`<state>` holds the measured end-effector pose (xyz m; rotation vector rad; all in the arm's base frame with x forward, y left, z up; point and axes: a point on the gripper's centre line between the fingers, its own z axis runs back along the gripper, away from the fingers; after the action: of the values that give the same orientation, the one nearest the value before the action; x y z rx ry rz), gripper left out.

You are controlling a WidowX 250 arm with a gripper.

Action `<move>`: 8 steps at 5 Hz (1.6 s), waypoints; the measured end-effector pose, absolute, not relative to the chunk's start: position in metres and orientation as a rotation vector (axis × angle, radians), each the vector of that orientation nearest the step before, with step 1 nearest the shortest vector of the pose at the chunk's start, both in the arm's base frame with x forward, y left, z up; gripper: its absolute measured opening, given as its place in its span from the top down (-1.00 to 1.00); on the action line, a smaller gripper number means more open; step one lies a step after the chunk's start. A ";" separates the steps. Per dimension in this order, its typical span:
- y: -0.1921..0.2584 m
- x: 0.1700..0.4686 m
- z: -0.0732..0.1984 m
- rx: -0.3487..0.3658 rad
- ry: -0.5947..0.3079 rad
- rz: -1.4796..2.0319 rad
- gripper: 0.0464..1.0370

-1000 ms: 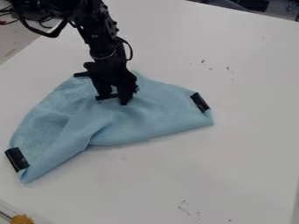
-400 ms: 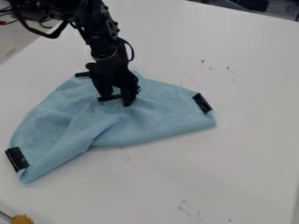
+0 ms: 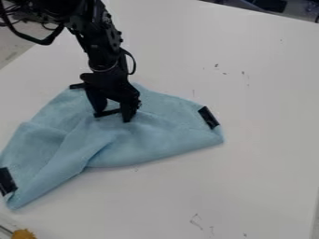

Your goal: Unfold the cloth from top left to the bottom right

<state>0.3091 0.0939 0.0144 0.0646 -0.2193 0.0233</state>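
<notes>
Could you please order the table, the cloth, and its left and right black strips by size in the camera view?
1. Table
2. Cloth
3. Left strip and right strip: unsure, as the left is nearer the camera.

light blue cloth (image 3: pixel 149 140), white table (image 3: pixel 249 163)

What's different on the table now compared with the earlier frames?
The gripper has moved toward the view's lower left, and the blue cloth has slid the same way, with the black strips at its left end and right end. I can't tell whether the gripper has hold of it. The cloth is still folded and wrinkled, and the orange thing hasn't moved.
</notes>
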 end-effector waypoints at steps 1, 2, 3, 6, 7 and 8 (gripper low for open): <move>0.094 0.296 0.019 0.089 -0.234 0.054 -0.92; 0.091 0.297 0.024 0.119 -0.269 0.004 -0.92; 0.090 0.303 0.028 0.113 -0.283 -0.012 -0.92; 0.090 0.298 0.025 0.128 -0.266 -0.060 -0.92; 0.095 0.288 0.019 0.097 -0.249 -0.011 -0.92; 0.095 0.281 0.015 0.087 -0.230 0.019 -0.83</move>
<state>0.2809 0.0946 0.0149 0.0875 -0.2299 0.0189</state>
